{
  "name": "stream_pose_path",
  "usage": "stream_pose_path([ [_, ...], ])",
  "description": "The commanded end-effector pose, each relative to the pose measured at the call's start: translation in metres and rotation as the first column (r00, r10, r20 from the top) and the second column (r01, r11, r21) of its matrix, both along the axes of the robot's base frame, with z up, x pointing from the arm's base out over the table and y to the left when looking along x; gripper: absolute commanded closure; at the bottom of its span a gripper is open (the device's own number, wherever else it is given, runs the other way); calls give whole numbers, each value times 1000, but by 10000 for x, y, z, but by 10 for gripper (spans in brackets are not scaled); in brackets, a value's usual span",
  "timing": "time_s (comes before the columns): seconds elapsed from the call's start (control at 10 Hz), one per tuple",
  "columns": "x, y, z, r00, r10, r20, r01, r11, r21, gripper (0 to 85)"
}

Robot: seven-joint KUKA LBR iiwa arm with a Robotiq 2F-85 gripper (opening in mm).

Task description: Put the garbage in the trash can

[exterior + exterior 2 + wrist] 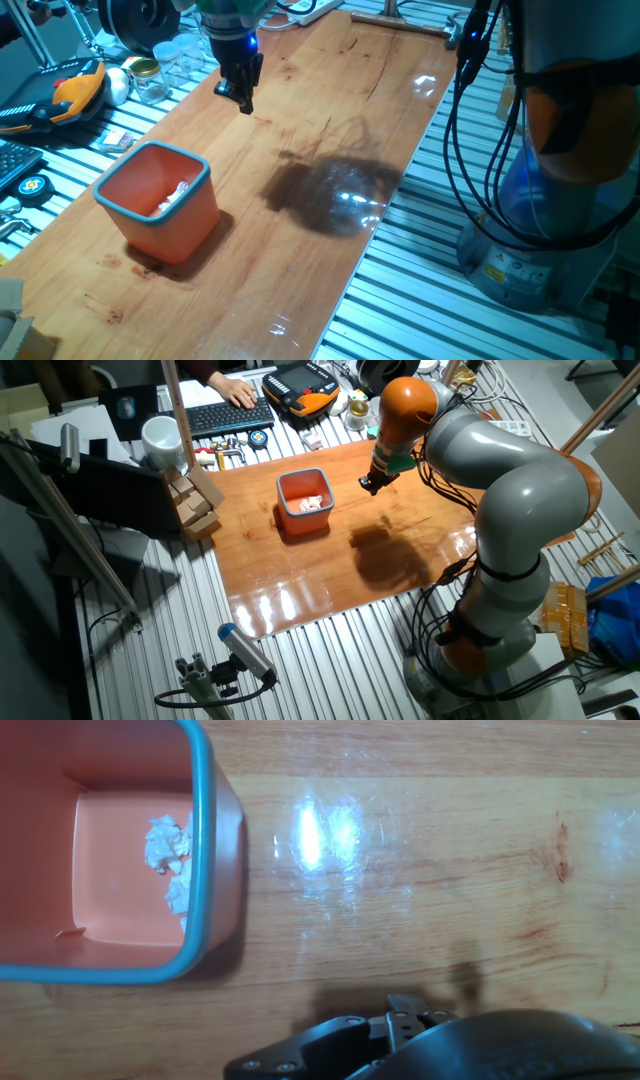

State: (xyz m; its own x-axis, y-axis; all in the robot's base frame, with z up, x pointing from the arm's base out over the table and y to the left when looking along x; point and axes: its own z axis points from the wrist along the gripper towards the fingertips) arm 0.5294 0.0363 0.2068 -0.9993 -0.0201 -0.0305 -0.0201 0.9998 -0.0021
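Note:
The trash can (172, 228) is a small orange bin with a light blue rim, standing on the left part of the wooden table. White crumpled garbage scraps (178, 193) lie inside it, against its right wall. They also show in the hand view (165, 845) and the other fixed view (312, 502). My gripper (238, 98) hangs above the table, behind and to the right of the bin, clear of it. Its fingers are shut and hold nothing. In the hand view its dark housing (420, 1040) and fingers show at the bottom edge.
Clear glass jars (150, 80) and an orange-black controller (75, 90) lie off the table's far left edge. Black cables (470, 120) hang by the right edge. A keyboard (225, 418), a white mug (160, 438) and wooden blocks (195, 500) stand beyond the bin's side.

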Motion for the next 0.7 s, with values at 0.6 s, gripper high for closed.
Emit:
stream_pose_path([
  [0.6,2,-3,-5,1000,-3,-13,3,1000,6,850],
])
